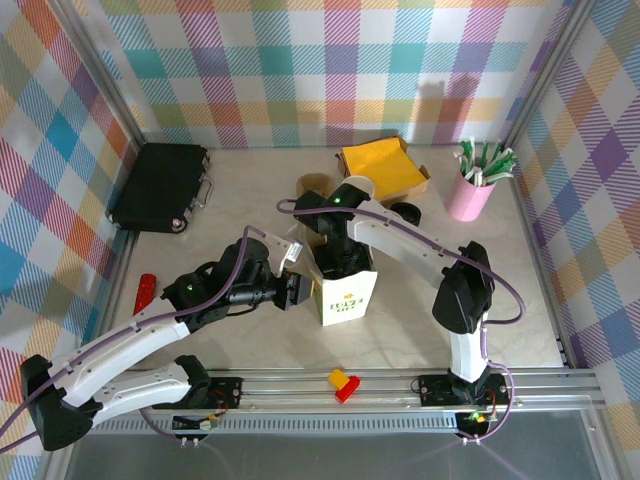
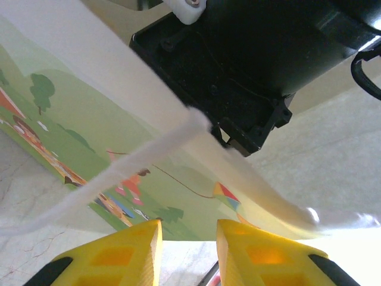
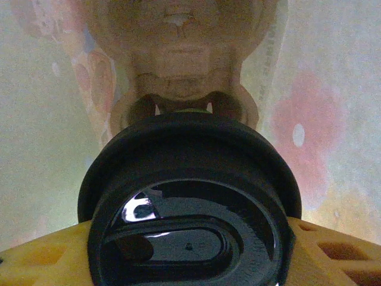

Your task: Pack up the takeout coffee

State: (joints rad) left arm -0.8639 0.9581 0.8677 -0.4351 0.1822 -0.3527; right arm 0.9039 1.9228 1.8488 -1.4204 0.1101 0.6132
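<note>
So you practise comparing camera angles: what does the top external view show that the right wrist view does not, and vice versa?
Top external: the whole upright white paper bag, the left hand at its side, the pink cup of straws at back right. Right wrist: the right hand shut on the black-lidded takeout coffee, yellow fingers either side. Shared: the bag, with the right hand inside its mouth.

The takeout coffee (image 3: 190, 196), round black lid facing the camera, sits clamped between the right gripper's (image 3: 189, 255) yellow fingers (image 3: 336, 250). Pale paper bag walls (image 3: 41, 119) surround it, faint print showing through.
</note>
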